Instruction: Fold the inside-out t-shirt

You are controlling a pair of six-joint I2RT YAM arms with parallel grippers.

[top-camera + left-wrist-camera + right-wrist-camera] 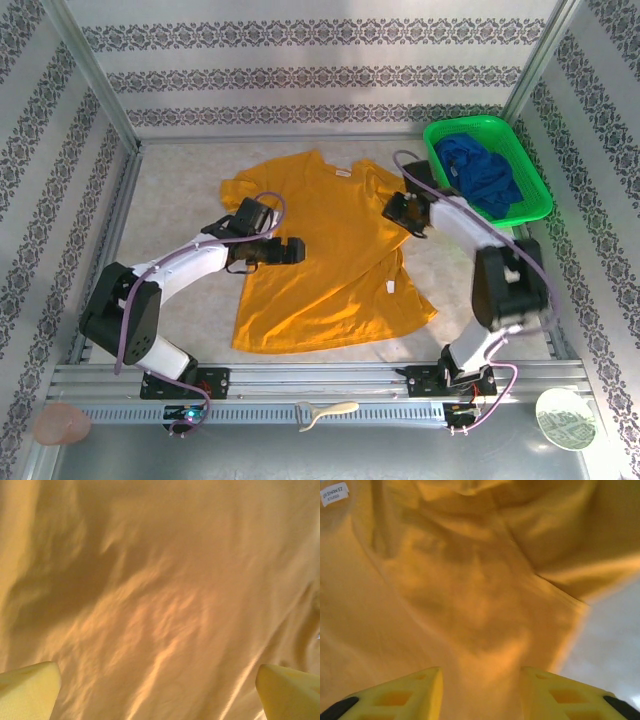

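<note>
Fabric lies directly under both tools, so the coming move is a short drop, not a reach. The mustard-yellow t-shirt (330, 265) is spread flat on the table (170, 200) in the middle of the overhead frame. Its long axis runs from the collar at the upper centre to the hem at the lower centre, leaning slightly to the right.

The left gripper (285, 250) hovers over the shirt's left half at mid-length. In its wrist view the jaws stand wide apart with nothing between them, above rippled cloth (165, 590).

The right gripper (403, 212) sits at the shirt's upper right, beside the shoulder. Its yellow fingers (415, 692) are partly spread, with cloth beneath the gap and no visible pinch. A rumpled sleeve (570, 530) lies just beyond them, and the white neck label (334, 493) shows at the upper left.

The right arm looks nearer to a sleeve edge, and the left nearer to the body and side seam.

A green basket (470, 122) holding a blue cloth (480, 175) stands at the upper right, well apart from the shirt. Nothing blocks either arm.
</note>
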